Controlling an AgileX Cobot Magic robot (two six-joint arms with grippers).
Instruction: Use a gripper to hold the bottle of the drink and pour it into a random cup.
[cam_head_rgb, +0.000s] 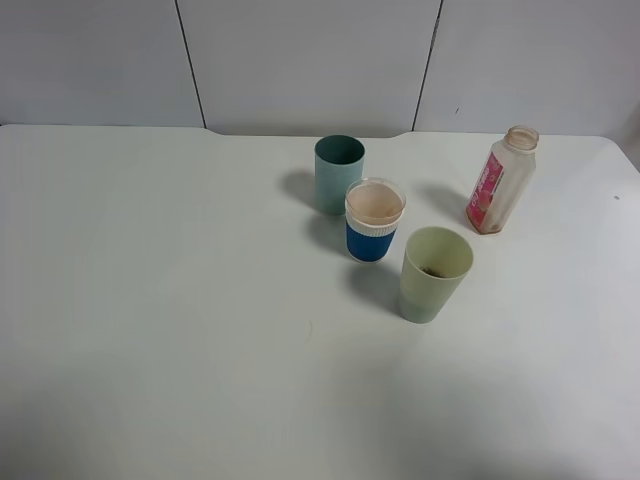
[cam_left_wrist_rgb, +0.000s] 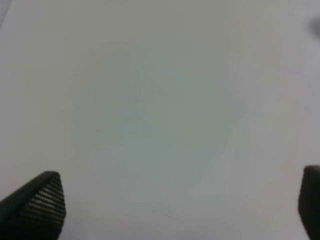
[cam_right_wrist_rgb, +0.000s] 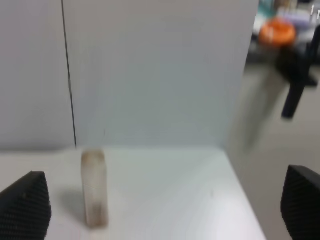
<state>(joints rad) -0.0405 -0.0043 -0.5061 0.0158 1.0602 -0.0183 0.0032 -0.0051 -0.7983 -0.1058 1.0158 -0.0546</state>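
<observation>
Now the small clear bottle (cam_head_rgb: 501, 181) with a pink-red label stands open and nearly empty on the table (cam_head_rgb: 160, 300), while both grippers (cam_left_wrist_rgb: 175, 210) (cam_right_wrist_rgb: 165, 210) are spread wide, holding nothing.

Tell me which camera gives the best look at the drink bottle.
The exterior high view: the drink bottle stands upright and uncapped, pink-red label sharp, right of the cups. The right wrist view shows only a blurred pale shape of it. The left wrist view shows bare table, no bottle.
</observation>
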